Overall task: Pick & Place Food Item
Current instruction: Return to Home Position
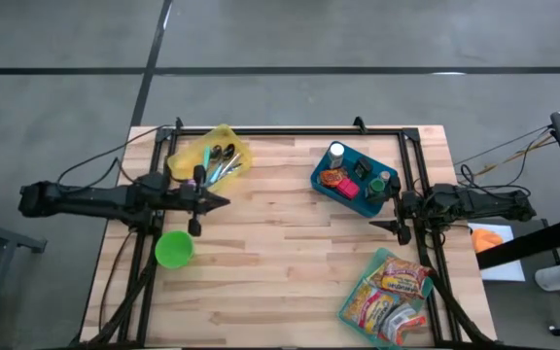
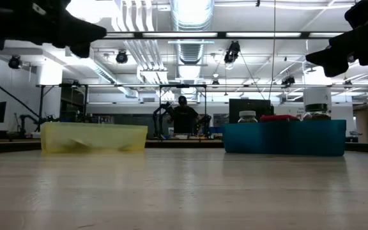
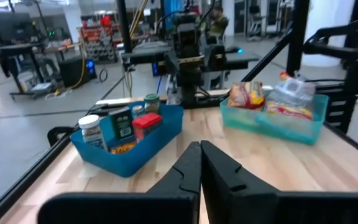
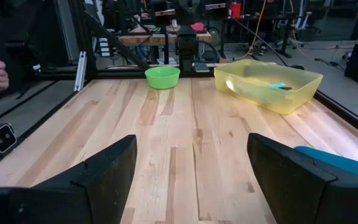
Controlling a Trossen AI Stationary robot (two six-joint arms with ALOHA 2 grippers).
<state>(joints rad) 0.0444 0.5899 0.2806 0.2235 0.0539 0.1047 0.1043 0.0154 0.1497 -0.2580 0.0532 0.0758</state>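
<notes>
**Two end effectors empty, home move in hand**

Two states logged. The left end effector (image 3: 199,167) has its fingers pressed together on nothing. It hangs over the desk (image 1: 290,262) between the yellow bin (image 4: 272,93) and the green bowl (image 1: 173,249). The right end effector (image 4: 191,163) has its fingers wide apart, also empty, just beside the blue bin (image 3: 138,152) at the desk's right edge. The spoons (image 1: 224,163) lie inside the yellow bin, one teal handle among them.

Judgement on the retreat:
- Raise each arm first, then draw it straight back toward its own side.
- Keep the left arm clear of the yellow bin's wall and the bowl.
- Keep the right arm clear of the jars (image 1: 336,152) standing above the blue bin's rim.
- Go slowly, with no sweep across the middle.

Materials:
- Desk: pale wood strips, smooth, dull sheen.
- Yellow bin: thin translucent plastic, rectangular, rounded corners.
- Blue bin: opaque plastic holding lidded jars and small boxes.
- Bowl: round, bright, likely plastic.
- Teal tray (image 3: 291,129): clear-tinted walls, filled with glossy, crinkled snack packets (image 1: 397,282).
</notes>
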